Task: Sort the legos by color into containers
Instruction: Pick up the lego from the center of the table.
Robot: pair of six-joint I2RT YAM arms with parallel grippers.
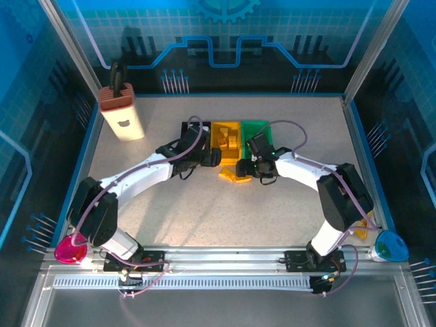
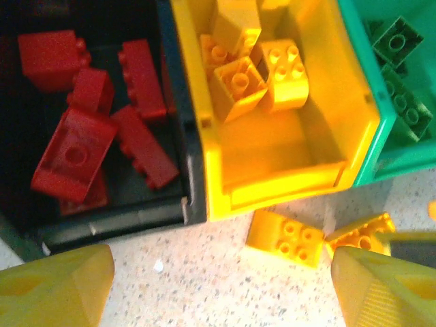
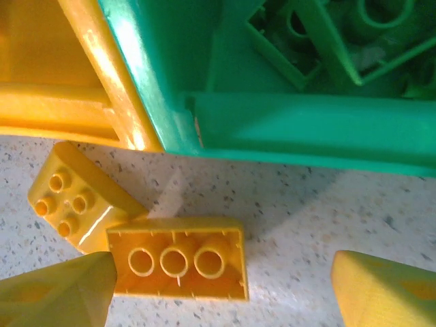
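Note:
Three containers stand side by side: a black bin holding red legos, a yellow bin holding yellow legos, and a green bin holding green legos. On the table in front of them lie two yellow legos: a studded one and an upside-down one. My left gripper hovers open over bare table by the black and yellow bins. My right gripper is open, with the upside-down brick against its left finger.
A tall beige box with a brown top stands at the back left. A pink cup and a blue cup sit at the near corners. Both grippers crowd the bins' front edge.

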